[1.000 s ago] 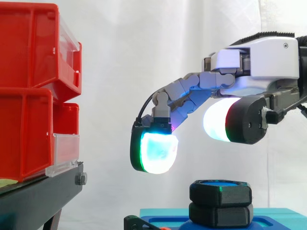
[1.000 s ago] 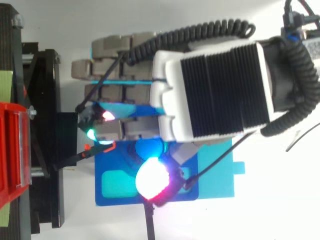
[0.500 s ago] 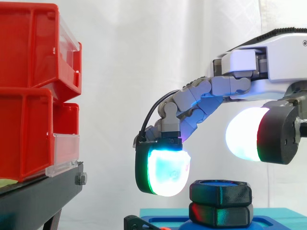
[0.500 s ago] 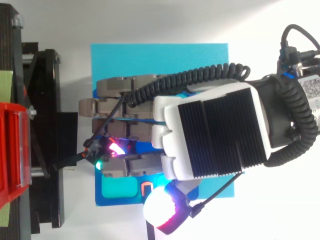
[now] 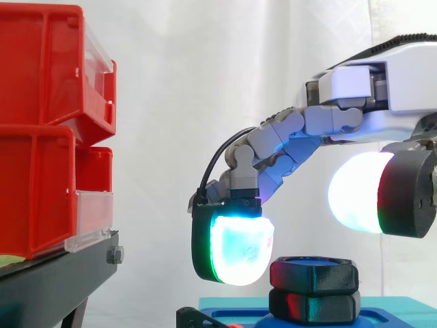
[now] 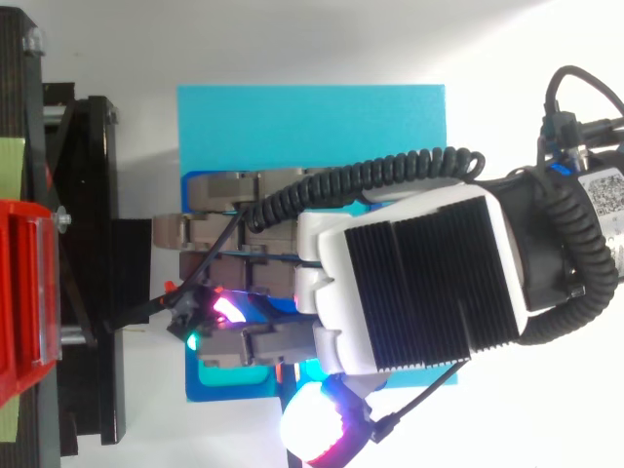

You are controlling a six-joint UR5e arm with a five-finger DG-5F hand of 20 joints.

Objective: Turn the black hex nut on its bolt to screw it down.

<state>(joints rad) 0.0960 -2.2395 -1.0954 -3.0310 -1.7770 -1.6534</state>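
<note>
Hovering over the black hex nut (image 5: 314, 275), the hand (image 5: 396, 85) is holding thumb and bent fingers apart, gripping nothing, one chunky glowing pad (image 5: 239, 249) hanging just beside it. Nut's sitting on a matching hex piece (image 5: 314, 306) on the flat blue base (image 6: 312, 122). Glossy red bins (image 5: 41, 130) with clear fronts are sitting stacked on the black stand (image 5: 61, 280), contents hidden.

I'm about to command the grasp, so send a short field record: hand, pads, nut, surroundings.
hand: open, fingers bent down over the fixture
finger pad: at the view's left of the black hex nut, level with it; contact cannot be told
thumb pad: above and right of the nut, apart
nut: level, stacked on a second black hex piece on the blue base
surroundings: red bins on black stand, far left
</note>
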